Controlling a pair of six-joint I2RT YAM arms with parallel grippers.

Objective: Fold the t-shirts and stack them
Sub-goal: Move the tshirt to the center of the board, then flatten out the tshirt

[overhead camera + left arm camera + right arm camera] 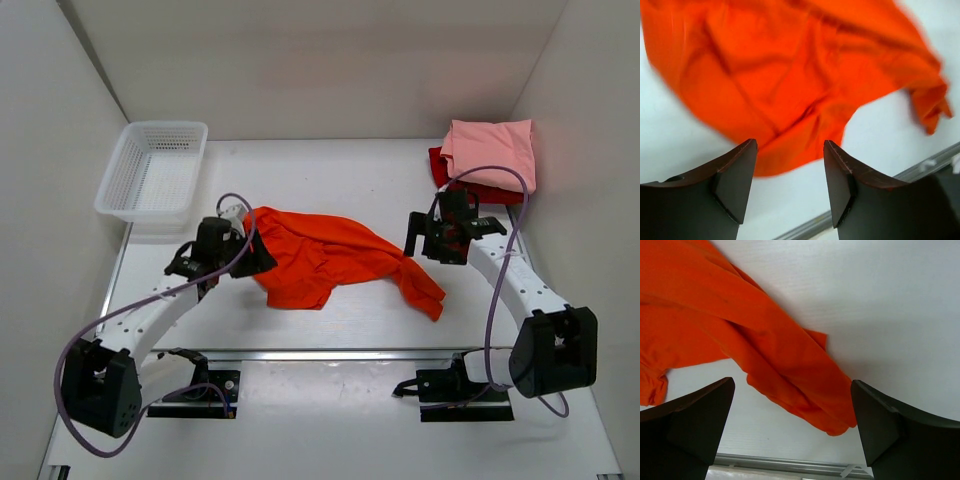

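Observation:
The bright orange t-shirt (330, 258) lies crumpled in the middle of the table, a long part trailing toward the front right. It also shows in the left wrist view (790, 70) and the right wrist view (755, 350). The light pink t-shirt (492, 150) lies folded on the dark red t-shirt (490, 192) at the back right. My left gripper (250, 255) is open and empty at the orange shirt's left edge; in its own view (790, 175) the jaws hover above the table. My right gripper (425, 240) is open and empty above the shirt's right end, as its own view (792, 415) shows.
A white plastic mesh basket (155, 170) stands at the back left. A metal rail (320, 353) runs along the table's front edge. White walls close in the left, back and right sides.

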